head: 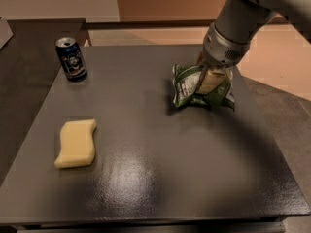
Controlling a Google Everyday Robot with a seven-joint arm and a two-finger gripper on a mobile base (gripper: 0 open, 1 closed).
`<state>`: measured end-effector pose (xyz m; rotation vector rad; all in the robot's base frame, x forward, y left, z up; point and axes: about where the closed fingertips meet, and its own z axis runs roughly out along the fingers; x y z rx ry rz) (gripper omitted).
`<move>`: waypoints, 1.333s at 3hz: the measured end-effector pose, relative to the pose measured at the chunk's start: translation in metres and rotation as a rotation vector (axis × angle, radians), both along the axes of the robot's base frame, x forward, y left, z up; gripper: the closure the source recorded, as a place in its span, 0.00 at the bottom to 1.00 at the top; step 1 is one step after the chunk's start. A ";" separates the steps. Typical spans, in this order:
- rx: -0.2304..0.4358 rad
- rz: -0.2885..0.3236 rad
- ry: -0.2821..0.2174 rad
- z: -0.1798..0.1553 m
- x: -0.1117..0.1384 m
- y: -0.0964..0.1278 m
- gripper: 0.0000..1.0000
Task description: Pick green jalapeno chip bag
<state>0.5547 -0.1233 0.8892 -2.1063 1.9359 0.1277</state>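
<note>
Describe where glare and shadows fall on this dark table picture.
Camera view: a soft glare patch on the dark grey tabletop near the front edge; a dark shadow beside the crinkly green foil chip bag, which the gripper clamps at far right.

I log the green jalapeno chip bag (185,85) as crinkled, glossy foil with a white printed panel. The gripper (210,84), clamped on it at the table's far right, has matt cream fingers (212,79). Table (146,178): dark, smooth, semi-gloss. Can (71,59): shiny metal. Sponge (76,143): matt foam.
</note>
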 end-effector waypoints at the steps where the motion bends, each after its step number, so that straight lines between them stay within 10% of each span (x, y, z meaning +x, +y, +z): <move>1: 0.002 0.057 -0.057 0.036 -0.003 0.006 1.00; 4: 0.015 0.176 -0.202 0.114 -0.008 0.021 1.00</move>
